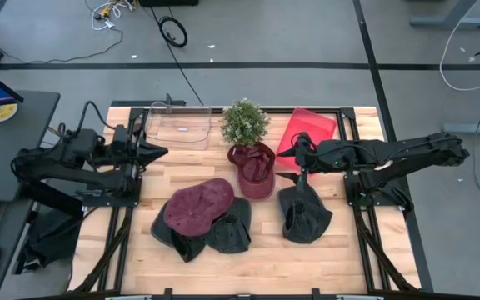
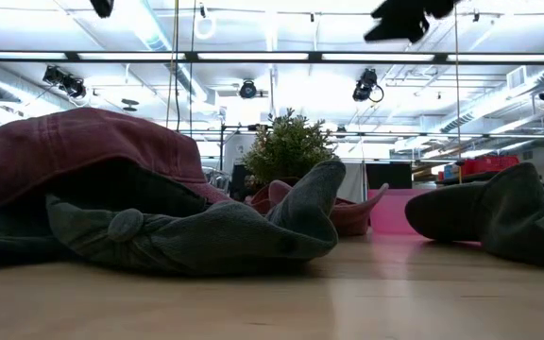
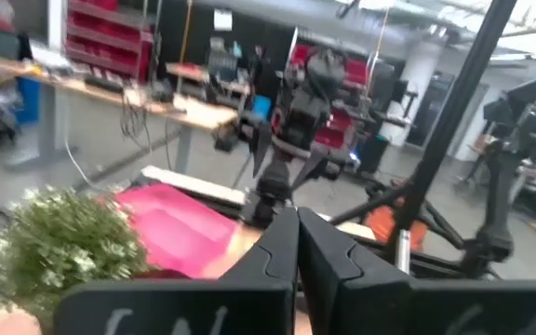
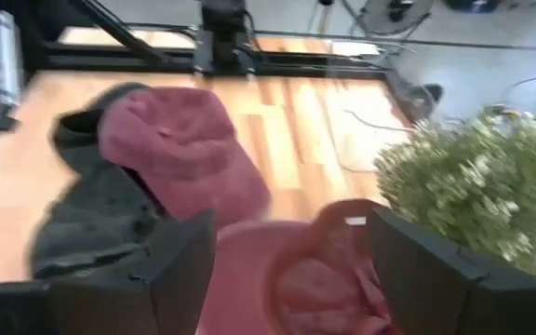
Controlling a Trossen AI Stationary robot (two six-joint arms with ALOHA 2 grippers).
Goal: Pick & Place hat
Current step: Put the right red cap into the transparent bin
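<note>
Several caps lie on the wooden table. A maroon cap (image 1: pixel 255 172) rests flat in front of the potted plant (image 1: pixel 244 122). Another maroon cap (image 1: pixel 199 205) sits on top of two dark grey caps (image 1: pixel 223 233). One more dark grey cap (image 1: pixel 304 214) lies crumpled to the right. My right gripper (image 1: pixel 293 162) is open and hangs above the table just right of the maroon cap by the plant; in its wrist view that cap (image 4: pixel 314 270) shows between the spread fingers, untouched. My left gripper (image 1: pixel 161 152) is shut, moving at the left edge.
A pink tray (image 1: pixel 307 132) lies at the far right of the table, behind my right gripper. A clear container (image 1: pixel 178 126) stands at the far left. The near strip of the tabletop (image 1: pixel 257 267) is bare wood.
</note>
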